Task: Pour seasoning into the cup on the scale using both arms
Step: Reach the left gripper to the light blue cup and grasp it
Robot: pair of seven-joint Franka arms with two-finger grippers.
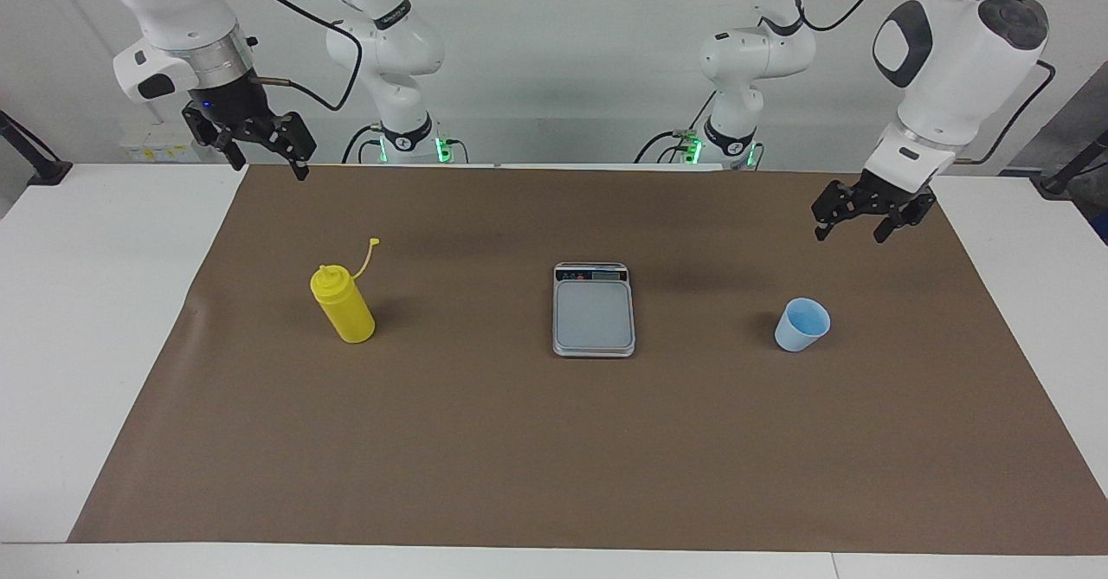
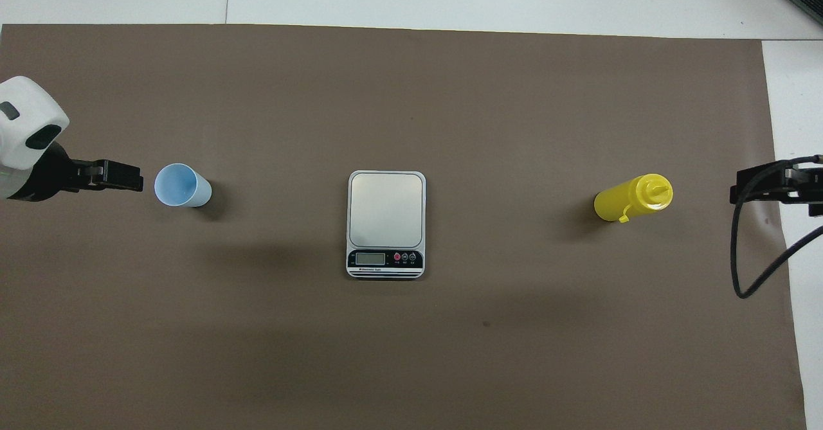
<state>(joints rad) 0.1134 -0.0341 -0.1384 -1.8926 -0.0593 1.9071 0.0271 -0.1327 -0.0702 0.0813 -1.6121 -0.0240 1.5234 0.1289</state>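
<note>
yellow bottle [image 1: 343, 306] upright, cap dangling | blue cup [image 1: 802, 324] empty | both grippers spread, holding nothing

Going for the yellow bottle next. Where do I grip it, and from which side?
Grip the yellow bottle around its straight cylindrical body, below the cone nozzle, coming in level from the right arm's end of the table, where the open right gripper hangs. It stands upright, and its tethered cap sticks out near the top.
</note>
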